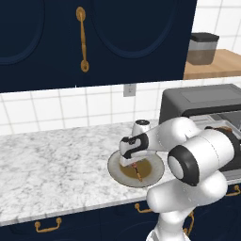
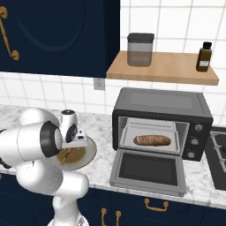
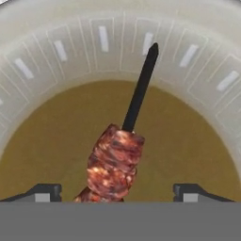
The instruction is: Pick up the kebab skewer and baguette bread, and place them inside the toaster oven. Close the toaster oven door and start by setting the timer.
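The jaws are spread, straddling the meat of the kebab skewer (image 3: 115, 162) lying on the plate (image 3: 56, 52). They are best closed squarely across the chunks before lifting.

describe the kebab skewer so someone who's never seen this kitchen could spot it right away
Find the white marble counter and the dark grey toaster oven standing on it. Beside the oven sits a round plate with a brown centre, and the kebab skewer lies on it: a thin dark stick threaded with red-brown meat chunks, unlike the baguette bread in the oven.
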You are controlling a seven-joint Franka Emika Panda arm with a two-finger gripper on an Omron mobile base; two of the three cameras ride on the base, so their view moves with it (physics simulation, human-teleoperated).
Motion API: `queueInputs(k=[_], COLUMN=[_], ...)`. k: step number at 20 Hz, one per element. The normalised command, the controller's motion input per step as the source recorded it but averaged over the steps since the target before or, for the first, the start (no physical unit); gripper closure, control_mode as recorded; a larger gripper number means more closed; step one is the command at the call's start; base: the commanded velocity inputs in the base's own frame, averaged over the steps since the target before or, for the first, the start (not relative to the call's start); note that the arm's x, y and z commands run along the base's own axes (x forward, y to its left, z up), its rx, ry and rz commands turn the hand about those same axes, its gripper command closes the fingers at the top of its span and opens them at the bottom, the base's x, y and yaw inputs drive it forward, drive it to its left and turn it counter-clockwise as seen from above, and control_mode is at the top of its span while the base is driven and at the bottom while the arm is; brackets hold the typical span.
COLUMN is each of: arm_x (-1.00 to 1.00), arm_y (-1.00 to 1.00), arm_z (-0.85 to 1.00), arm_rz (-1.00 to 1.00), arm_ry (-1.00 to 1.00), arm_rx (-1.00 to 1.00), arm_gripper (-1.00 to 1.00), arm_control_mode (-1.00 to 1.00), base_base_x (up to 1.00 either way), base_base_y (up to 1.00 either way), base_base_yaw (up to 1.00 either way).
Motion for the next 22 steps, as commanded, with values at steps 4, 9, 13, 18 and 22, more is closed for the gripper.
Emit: queueInputs(k=[4, 9, 13, 18, 22], arm_x=[0.00, -0.08, -0.08, 0.00, -0.08], arm_y=[0.06, 0.00, 0.00, 0.03, -0.01], arm_z=[-0.43, -0.41, -0.36, -0.24, 0.02], arm_rz=[0.00, 0.00, -0.03, -0.09, -0.16], arm_ry=[0.00, -0.02, -0.08, -0.05, -0.02], arm_rx=[0.00, 0.05, 0.07, 0.06, 0.04], arm_gripper=[1.00, 1.00, 1.00, 1.00, 1.00], arm_control_mode=[-1.00, -1.00, -1.00, -1.00, -1.00], base_base_x=[0.00, 0.00, 0.00, 0.00, 0.00], base_base_y=[0.00, 0.00, 0.00, 0.00, 0.00], base_base_yaw=[0.00, 0.00, 0.00, 0.00, 0.00])
